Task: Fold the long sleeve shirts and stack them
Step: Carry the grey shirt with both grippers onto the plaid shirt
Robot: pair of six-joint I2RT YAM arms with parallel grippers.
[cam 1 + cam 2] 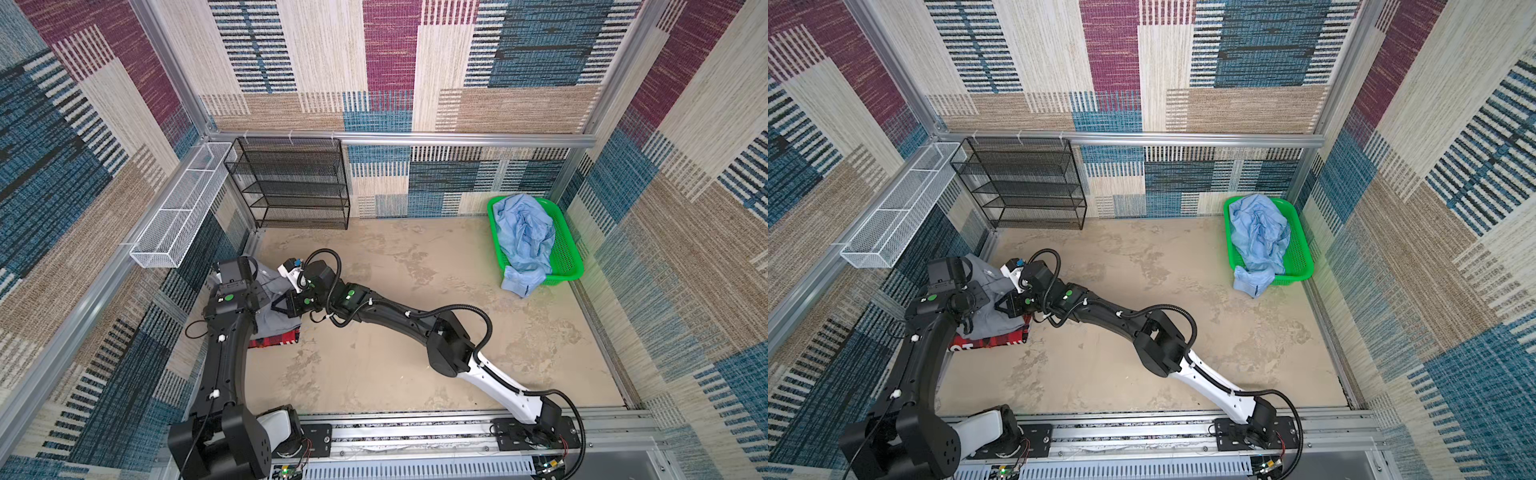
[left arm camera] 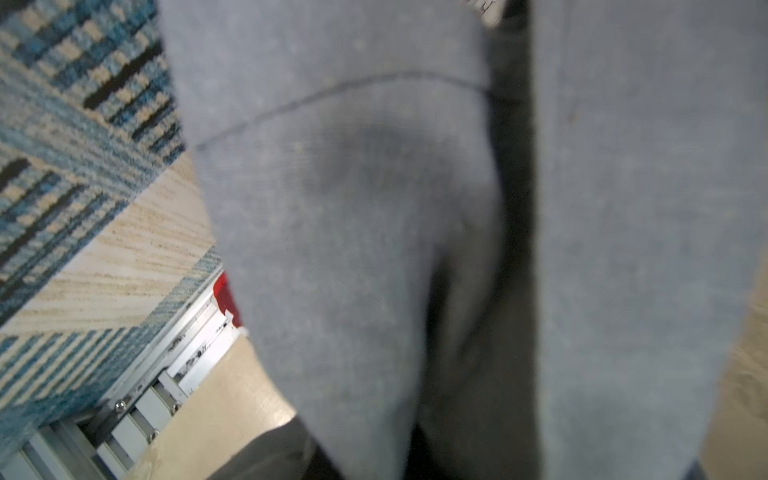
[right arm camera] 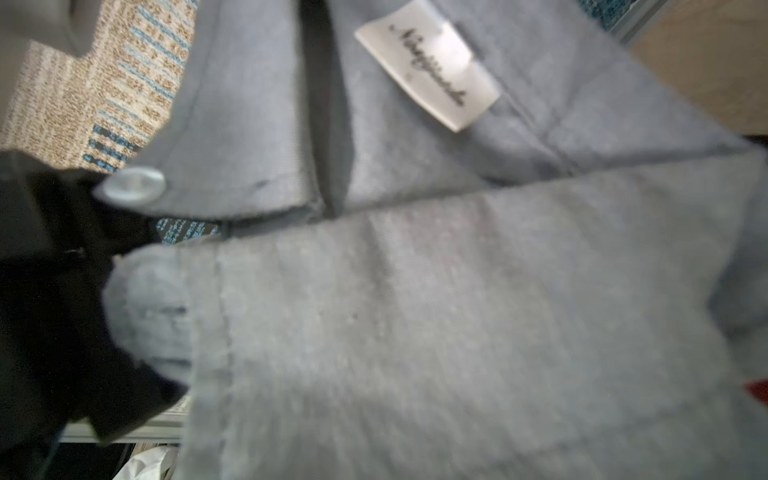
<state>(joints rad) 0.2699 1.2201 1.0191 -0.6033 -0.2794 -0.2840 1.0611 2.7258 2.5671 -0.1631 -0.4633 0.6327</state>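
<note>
- I see the sandy counter (image 1: 415,332) mostly bare through its middle, with both arms reaching toward its left edge.
- A black mesh rack (image 1: 291,183) stands against the far edge, toward the far left corner.
- A white wire tray (image 1: 183,208) is fixed on the left wall, above the counter.
- The green basket (image 1: 567,257) sits in the far right corner.
- The light blue shirt (image 1: 525,241) lies crumpled in that basket, with one end spilling over the near rim onto the counter.
- The grey shirt (image 1: 276,286) is at the left edge, about halfway between near and far. It lies on top of the plaid shirt, and part of it is bunched up between the two grippers.
- The plaid shirt (image 1: 278,338) lies flat under the grey one. Only its near strip shows in both top views.
- My left gripper (image 1: 967,320) is over the grey shirt's left side. It is closed, and grey cloth hangs right across the left wrist view, so I read it as pinching that shirt. The fingertips themselves are hidden.
- My right gripper (image 1: 276,306) reaches across to the grey shirt's right side. It is also closed on the grey cloth.
- In the right wrist view I see a white label (image 3: 428,66) inside the collar. Its script is too blurred to read.
- A pale button (image 3: 134,185) sits at the collar's end.
</note>
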